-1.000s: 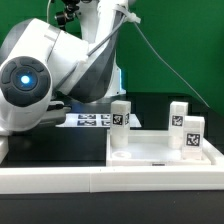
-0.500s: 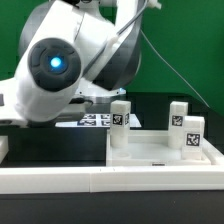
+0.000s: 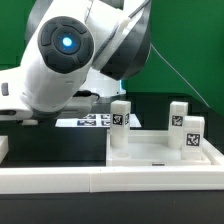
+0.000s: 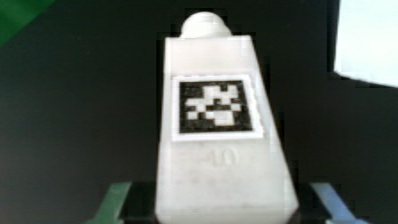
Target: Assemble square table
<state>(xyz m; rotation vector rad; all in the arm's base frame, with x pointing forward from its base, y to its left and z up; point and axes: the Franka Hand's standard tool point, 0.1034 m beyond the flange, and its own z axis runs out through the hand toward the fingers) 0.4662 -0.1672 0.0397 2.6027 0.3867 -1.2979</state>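
My pincer (image 4: 214, 205) is closed partway on a white leg (image 4: 217, 120): in the wrist view the leg fills the middle of the picture, its lower end sitting between my two dark fingers (image 4: 118, 200), one on each side and both pressed to its flanks. The leg carries a black-and-white tag (image 4: 215, 104) on the face turned to the camera, and its far end is rounded into a small tip. Behind it I see mostly the black bench (image 4: 71, 110), with a bit of white at one edge that I cannot name.

In the exterior view my arm (image 3: 70, 60) bulks large over that view's left half and hides most of the pincer and the held leg. To that view's right, the white square tabletop (image 3: 160, 152) lies flat on the bench (image 3: 60, 140), with its raised rim up. Three more legs stand upright on it: one (image 3: 120, 122) near its corner on that view's left, one (image 3: 178, 116) at the back, and one (image 3: 191, 135) just in front of that, towards that view's right. Each shows a tag. Behind the first leg the marker board (image 3: 92, 121) lies flat on the bench. A long white rail (image 3: 110, 178) runs across the foreground.
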